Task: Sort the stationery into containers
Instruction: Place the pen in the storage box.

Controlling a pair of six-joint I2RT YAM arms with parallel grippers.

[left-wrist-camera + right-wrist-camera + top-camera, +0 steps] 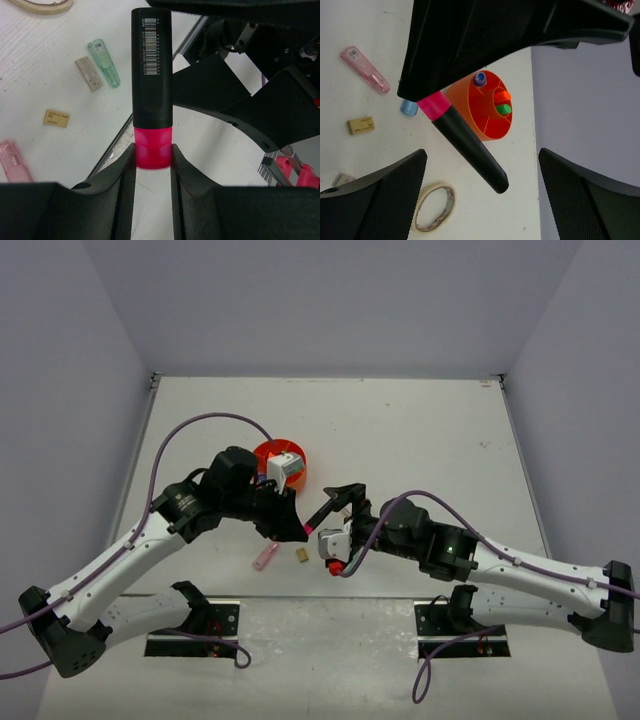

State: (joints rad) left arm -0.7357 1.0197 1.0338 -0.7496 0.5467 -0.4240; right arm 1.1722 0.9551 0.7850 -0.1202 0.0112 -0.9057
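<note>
A: Where's the pink highlighter point(152, 75)?
B: Off the counter point(420, 430). Left tool point(152, 155) pinches its pink cap, and the body pts twd the right tool point(481, 155), which is spread wide w/ nothing in it.
A: Next?
B: Prob close the right tool on the body, then let go w/ the left, in mid-air near the orange organiser point(487, 107). Other highlighters point(501, 100) crowd inside.

Left tool point(153, 152) and its jutting highlighter point(151, 65) crowd the right tool point(481, 165) near the organiser point(268, 452); far table point(420, 420) open
</note>
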